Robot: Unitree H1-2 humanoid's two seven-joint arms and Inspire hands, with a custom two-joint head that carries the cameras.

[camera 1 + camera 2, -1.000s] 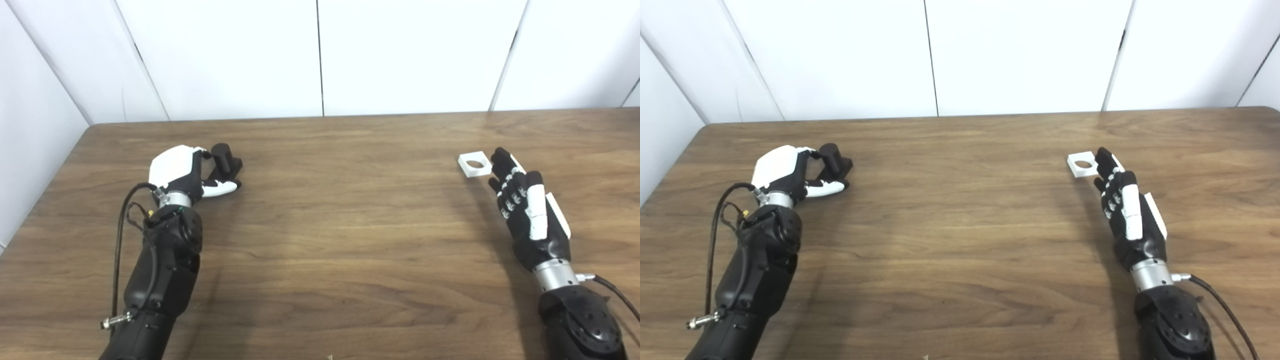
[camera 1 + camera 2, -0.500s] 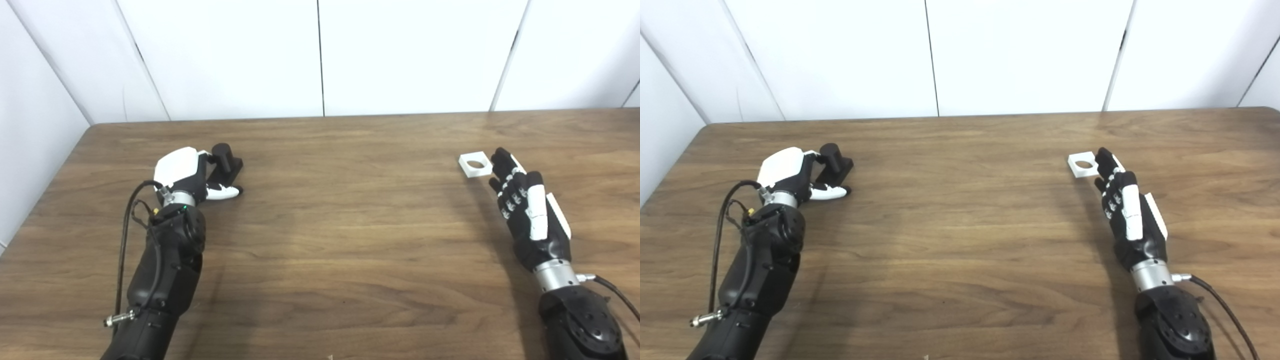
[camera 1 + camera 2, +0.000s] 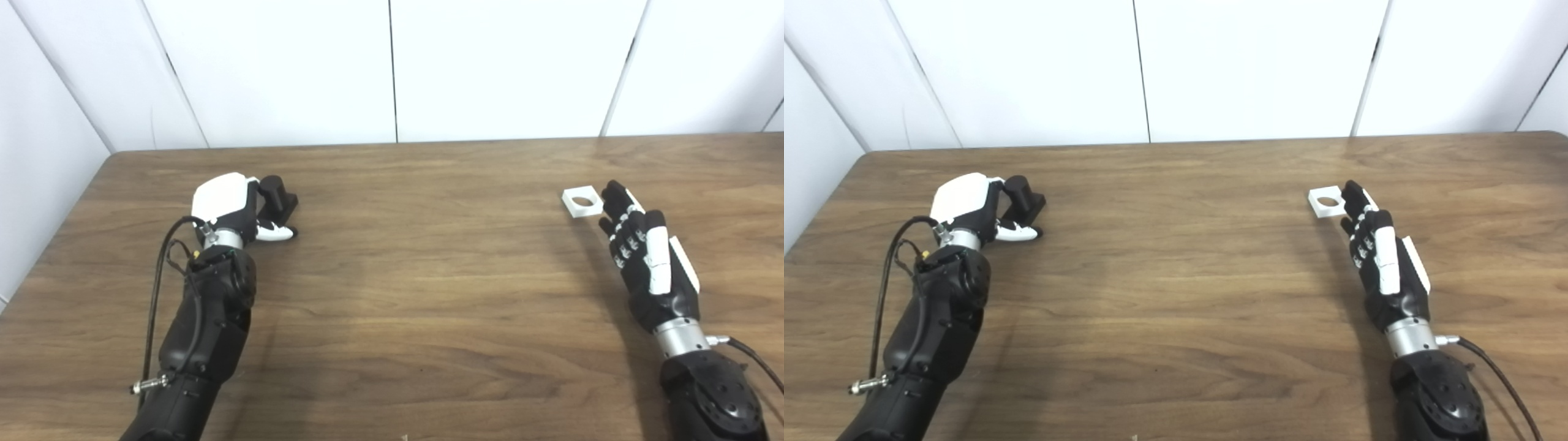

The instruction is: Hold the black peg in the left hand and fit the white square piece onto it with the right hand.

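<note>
From the left eye, the left hand (image 3: pixel 228 205) sits against the black peg (image 3: pixel 277 199) on the wooden table (image 3: pixel 416 275); I cannot tell if it grips. From the right eye, the right hand (image 3: pixel 1381 257) is held open above the table, fingers together, empty, fingertips just beside the white square piece (image 3: pixel 1326 202).

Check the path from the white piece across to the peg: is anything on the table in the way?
Nothing visible is. The white piece lies by the right hand's fingertips, the peg at the left hand, and only bare table shows between them.
</note>
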